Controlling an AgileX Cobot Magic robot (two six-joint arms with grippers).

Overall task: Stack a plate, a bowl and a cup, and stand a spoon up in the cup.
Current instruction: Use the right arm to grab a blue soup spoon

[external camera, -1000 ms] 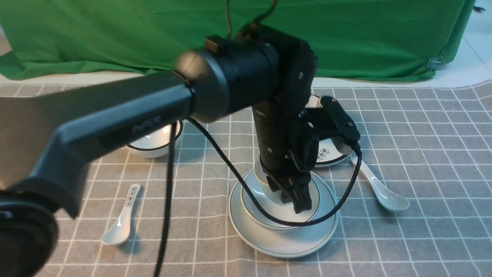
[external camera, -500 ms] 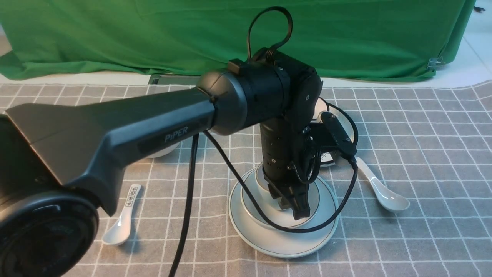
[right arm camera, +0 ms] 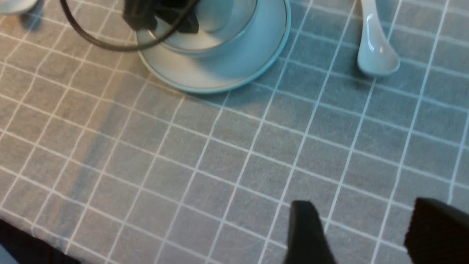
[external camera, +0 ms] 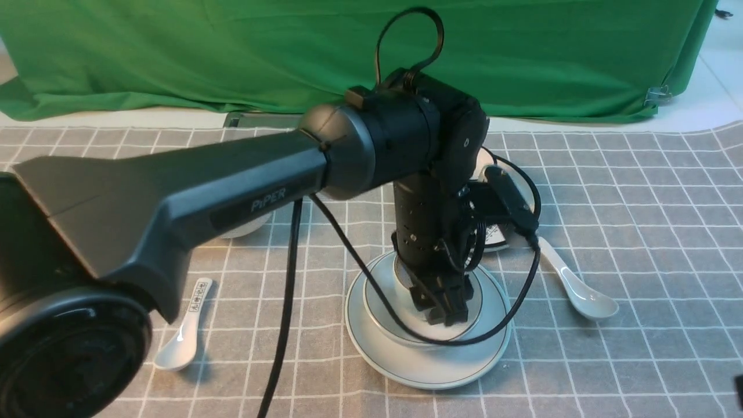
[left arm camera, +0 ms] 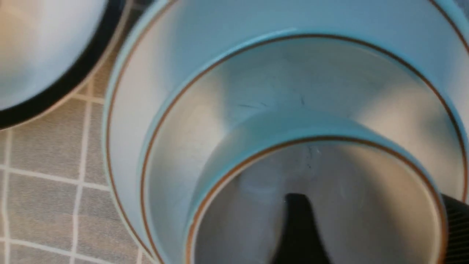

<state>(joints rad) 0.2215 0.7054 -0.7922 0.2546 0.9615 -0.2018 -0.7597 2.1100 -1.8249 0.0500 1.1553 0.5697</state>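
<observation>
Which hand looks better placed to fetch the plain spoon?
Probably right: the spoon lies right of the plate, near the open, empty right hand; the left hand is at the cup.

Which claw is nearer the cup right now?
Left. The left claw is at the cup, one finger inside its rim. The right claw hangs over bare tablecloth, apart from the plate under the stack.

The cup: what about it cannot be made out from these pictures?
- Left wrist view: the near rim of the cup is cut off by the picture's edge; blurred.
- Front view: the cup is mostly hidden behind the left gripper.
- Right wrist view: the picture's edge cuts off most of it; its lower part shows beside the left gripper.
</observation>
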